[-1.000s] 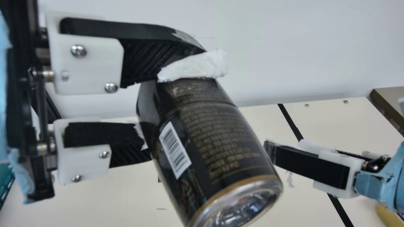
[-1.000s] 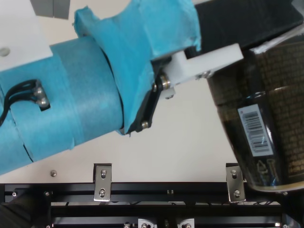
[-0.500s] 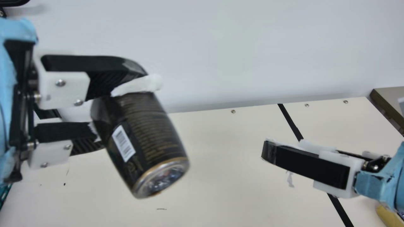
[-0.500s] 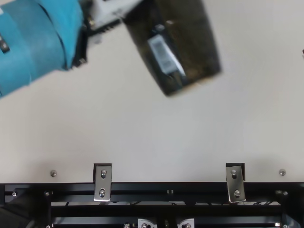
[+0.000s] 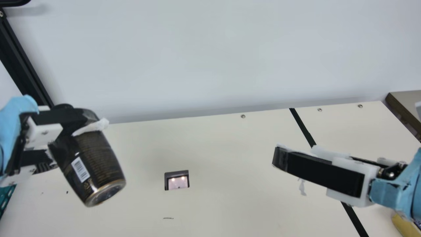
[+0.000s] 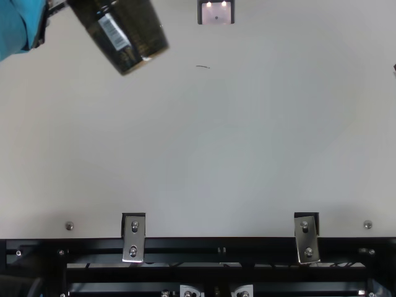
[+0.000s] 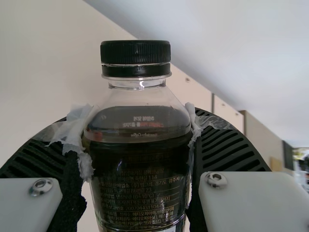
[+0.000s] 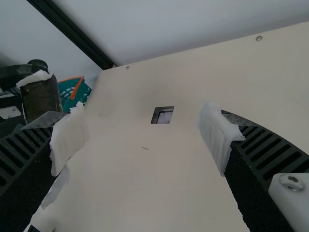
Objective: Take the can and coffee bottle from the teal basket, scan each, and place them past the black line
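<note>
My left gripper (image 5: 70, 140) is shut on the dark coffee bottle (image 5: 95, 161), held tilted above the table's left part, base toward the lower right and barcode showing. In the left wrist view the bottle (image 7: 140, 179), black cap on, sits between the fingers of the left gripper (image 7: 140, 130). My right gripper (image 5: 279, 156) hangs at the right near the black line (image 5: 302, 126); the right wrist view has the right gripper (image 8: 143, 137) open, nothing between its fingers. The teal basket (image 8: 72, 92) stands beyond the bottle. The scanner (image 5: 177, 181) is set in the table, its window lit.
A yellow item (image 5: 404, 225) lies past the black line at the lower right, partly behind my right arm. A grey wall rises behind the cream table (image 5: 223, 204). Metal brackets (image 6: 134, 238) and a black frame run along the table's edge in the top view.
My left arm has moved left and away from the neck camera with the bottle still gripped, uncovering the scanner. The right arm has kept still.
</note>
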